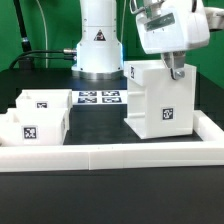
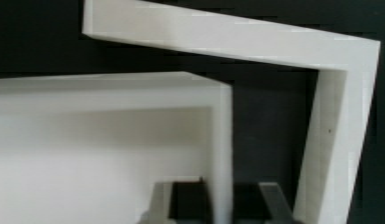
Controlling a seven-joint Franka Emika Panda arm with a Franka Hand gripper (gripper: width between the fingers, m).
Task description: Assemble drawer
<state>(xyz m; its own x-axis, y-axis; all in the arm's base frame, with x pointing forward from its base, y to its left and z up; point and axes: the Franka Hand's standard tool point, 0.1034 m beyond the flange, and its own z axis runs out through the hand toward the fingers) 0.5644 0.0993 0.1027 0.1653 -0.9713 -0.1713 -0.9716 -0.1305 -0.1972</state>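
Note:
The drawer's tall white housing (image 1: 158, 103) stands upright at the exterior view's right, its square tag facing the camera. My gripper (image 1: 176, 70) comes down on the housing's top near edge and is shut on a thin wall there. In the wrist view that thin white wall (image 2: 219, 150) runs between my two dark fingers (image 2: 180, 208), with a broad white face of the housing (image 2: 100, 140) beside it. Two smaller white trays (image 1: 40, 104) (image 1: 28, 128), each tagged, sit side by side at the exterior view's left, apart from the gripper.
The marker board (image 1: 98, 98) lies flat between the trays and the housing, in front of the robot's base (image 1: 98, 50). A low white border wall (image 1: 110, 156) runs along the front and up the right side. A white angled strip (image 2: 324, 100) lies beyond a dark gap.

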